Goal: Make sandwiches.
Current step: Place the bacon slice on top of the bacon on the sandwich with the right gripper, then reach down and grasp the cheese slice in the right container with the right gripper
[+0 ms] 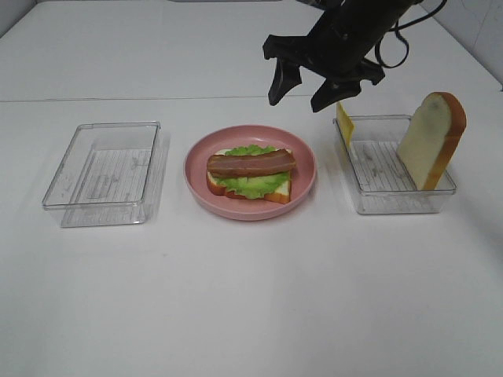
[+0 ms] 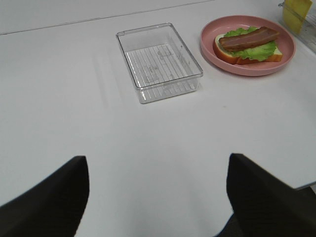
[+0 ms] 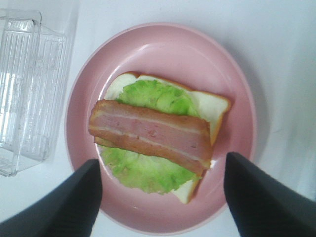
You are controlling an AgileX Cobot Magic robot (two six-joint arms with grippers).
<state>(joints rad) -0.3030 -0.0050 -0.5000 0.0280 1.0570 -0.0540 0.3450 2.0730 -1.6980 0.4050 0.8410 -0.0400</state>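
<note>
On the pink plate [image 1: 195, 168] lies an open sandwich: a white bread slice [image 1: 277, 195] with green lettuce [image 1: 253, 187] and a brown bacon strip [image 1: 251, 163] on top. My right gripper [image 1: 299, 100] hangs open above the plate's far side, holding nothing; in its wrist view the right gripper [image 3: 163, 160] frames the bacon strip [image 3: 150, 133] from above. Another bread slice [image 1: 431, 141] leans upright in the right clear box [image 1: 393, 206], with a yellow cheese square [image 1: 344, 122] at that box's far left corner. My left gripper [image 2: 158, 159] is open over bare table, well short of the plate [image 2: 247, 69].
An empty clear box [image 1: 102, 174] sits left of the plate, and the left wrist view shows the same clear box [image 2: 159, 61]. A white tabletop surrounds everything, with a seam line running across behind the boxes.
</note>
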